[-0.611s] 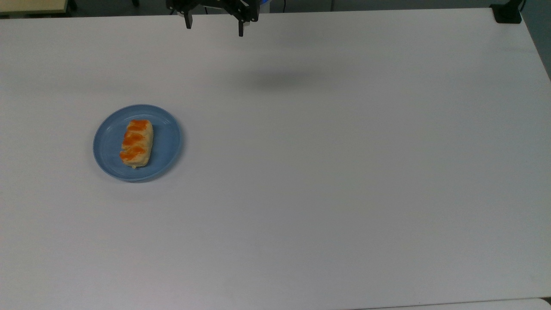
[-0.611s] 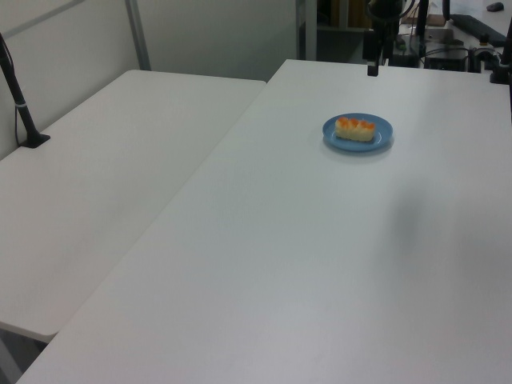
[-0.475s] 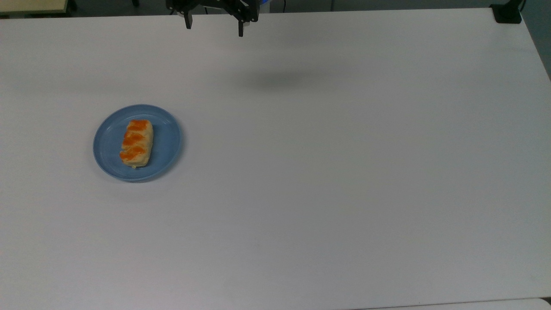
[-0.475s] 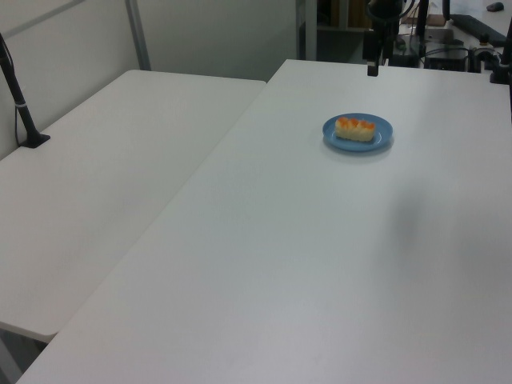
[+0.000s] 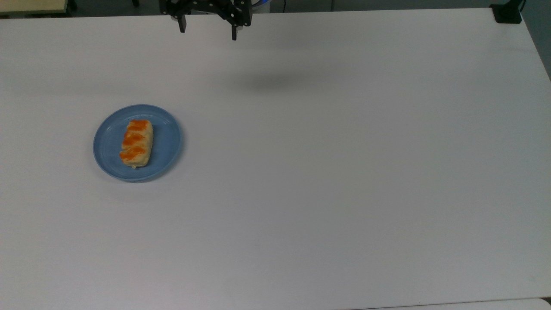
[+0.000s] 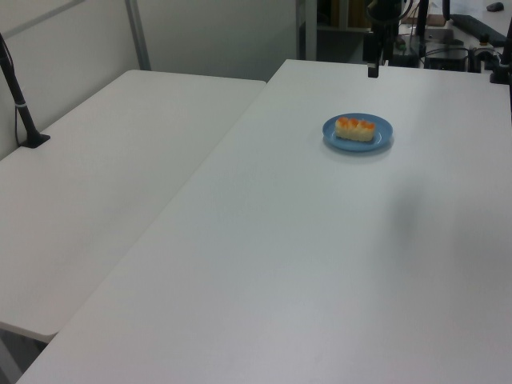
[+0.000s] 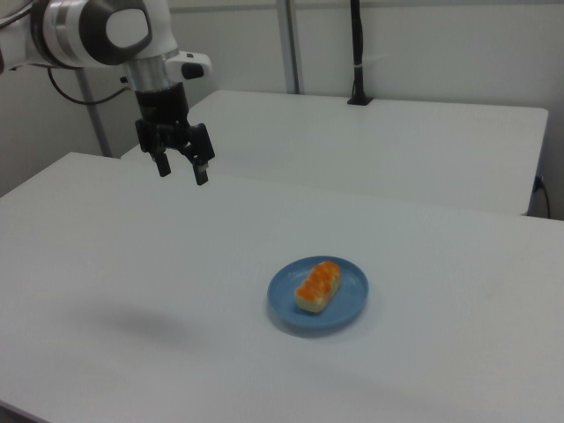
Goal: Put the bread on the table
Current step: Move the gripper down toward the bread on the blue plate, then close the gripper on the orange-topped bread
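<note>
The bread [image 5: 136, 143] lies on the blue plate [image 5: 168, 142], which sits on the white table [image 5: 327, 172], neither having shifted since half a second ago. The gripper [image 5: 208, 32] hangs in the air with its fingers spread and empty, well apart from the plate; in the top view it has slid slightly leftward and a little nearer the plate than before.

Inventory: one bread [image 5: 137, 143] is lying on one blue plate [image 5: 165, 142]; two white tables are standing side by side, the near table [image 7: 132, 264] and a second table [image 7: 423, 141]; one gripper [image 7: 182, 170] is hanging above.
</note>
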`<action>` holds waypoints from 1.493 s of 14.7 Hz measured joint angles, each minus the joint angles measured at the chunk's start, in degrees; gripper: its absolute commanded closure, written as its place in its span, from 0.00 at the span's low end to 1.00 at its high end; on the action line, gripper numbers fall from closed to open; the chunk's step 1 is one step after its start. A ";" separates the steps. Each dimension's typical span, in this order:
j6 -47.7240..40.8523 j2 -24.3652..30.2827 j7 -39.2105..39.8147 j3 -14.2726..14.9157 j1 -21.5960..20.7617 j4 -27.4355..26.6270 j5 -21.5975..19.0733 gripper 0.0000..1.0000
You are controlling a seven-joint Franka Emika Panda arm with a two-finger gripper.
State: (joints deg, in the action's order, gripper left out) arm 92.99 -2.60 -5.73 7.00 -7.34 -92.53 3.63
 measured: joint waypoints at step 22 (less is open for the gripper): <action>29.61 -26.42 18.90 -0.29 16.03 0.40 0.08 0.25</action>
State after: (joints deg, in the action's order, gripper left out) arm 122.60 -29.03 13.17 6.72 8.69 -92.13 3.71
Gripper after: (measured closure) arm 0.163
